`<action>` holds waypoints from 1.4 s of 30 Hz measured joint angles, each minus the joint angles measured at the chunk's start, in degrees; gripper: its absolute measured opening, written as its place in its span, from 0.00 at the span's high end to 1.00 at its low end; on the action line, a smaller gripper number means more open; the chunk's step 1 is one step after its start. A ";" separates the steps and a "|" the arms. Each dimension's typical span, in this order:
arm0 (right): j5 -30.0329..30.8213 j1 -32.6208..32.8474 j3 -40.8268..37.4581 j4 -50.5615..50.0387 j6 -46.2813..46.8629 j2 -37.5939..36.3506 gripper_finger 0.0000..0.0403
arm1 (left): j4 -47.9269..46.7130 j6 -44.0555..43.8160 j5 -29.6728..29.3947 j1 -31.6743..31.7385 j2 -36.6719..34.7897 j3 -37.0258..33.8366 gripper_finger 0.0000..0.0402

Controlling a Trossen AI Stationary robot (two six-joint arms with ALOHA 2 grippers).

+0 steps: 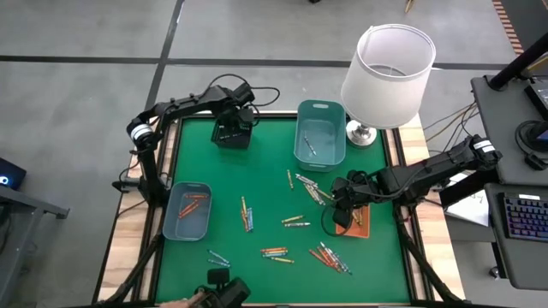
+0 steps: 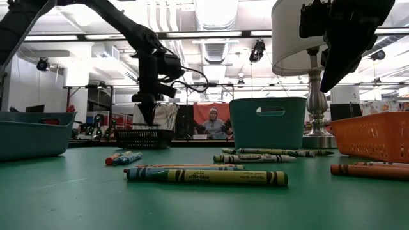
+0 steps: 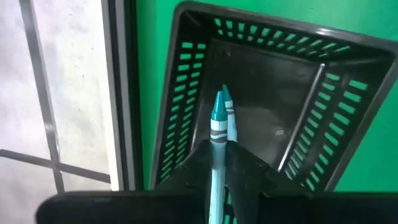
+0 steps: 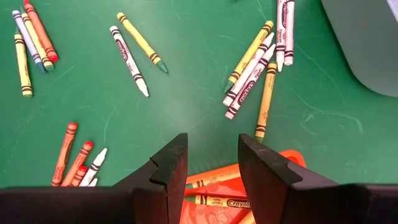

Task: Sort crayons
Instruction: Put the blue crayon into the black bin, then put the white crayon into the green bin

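Over black basket [image 3: 273,118], left gripper [image 3: 219,163] apparently clasping crayons [image 3: 219,134]

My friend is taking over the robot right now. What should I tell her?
Left end effector: over the black basket at the table's far left, pinching two blue crayons, not yet dropped.
Right end effector: open, empty, above the orange tray on the right.
Done: some crayons lie in the orange tray, the teal bin on the left and the far teal bin.
Left: many loose crayons scattered on the green mat.
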 joint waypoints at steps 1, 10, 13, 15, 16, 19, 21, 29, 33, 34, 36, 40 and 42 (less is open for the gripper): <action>0.02 0.00 0.00 0.00 0.00 0.00 0.68 | 0.12 -0.23 0.02 0.00 -0.01 0.01 0.93; 1.87 0.00 0.00 0.04 3.28 0.00 0.68 | 1.37 -6.06 3.37 -0.05 -0.70 1.25 0.87; 1.28 0.00 0.00 0.02 7.17 0.00 0.68 | 2.33 -5.95 3.84 -0.11 -0.70 1.46 0.86; 1.14 0.00 0.00 0.02 9.12 0.00 0.68 | 2.90 -5.92 3.84 -0.09 -0.74 1.49 0.86; 1.16 0.00 0.00 0.04 10.28 0.00 0.68 | 2.99 -5.95 3.86 -0.09 -0.85 1.49 0.86; 0.94 0.00 0.00 1.09 13.30 0.00 0.68 | 2.43 -7.79 6.16 -0.03 -2.33 1.48 0.86; 0.61 0.00 0.01 3.57 14.56 0.00 0.68 | 2.21 -11.50 12.57 0.00 -4.91 1.40 0.86; -3.19 0.83 0.02 15.73 13.05 0.10 0.68 | 20.44 -29.13 35.58 -4.80 -23.42 -9.47 0.88; -3.23 1.07 0.02 18.55 11.50 0.74 0.68 | 33.55 -38.58 31.67 -12.82 -33.54 -20.52 0.90; -3.21 1.06 0.02 18.66 11.35 0.99 0.68 | 36.47 -40.12 30.00 -15.19 -35.65 -23.14 0.90; -3.21 1.05 0.02 19.09 11.27 1.54 0.68 | 41.84 -42.60 26.18 -20.49 -39.29 -27.75 0.90; -3.21 1.05 0.02 19.43 11.20 3.01 0.68 | 49.93 -45.35 17.16 -30.62 -44.25 -34.47 0.90; -3.20 1.03 0.02 19.84 11.17 3.96 0.68 | 52.63 -46.21 12.66 -34.94 -45.62 -36.49 0.90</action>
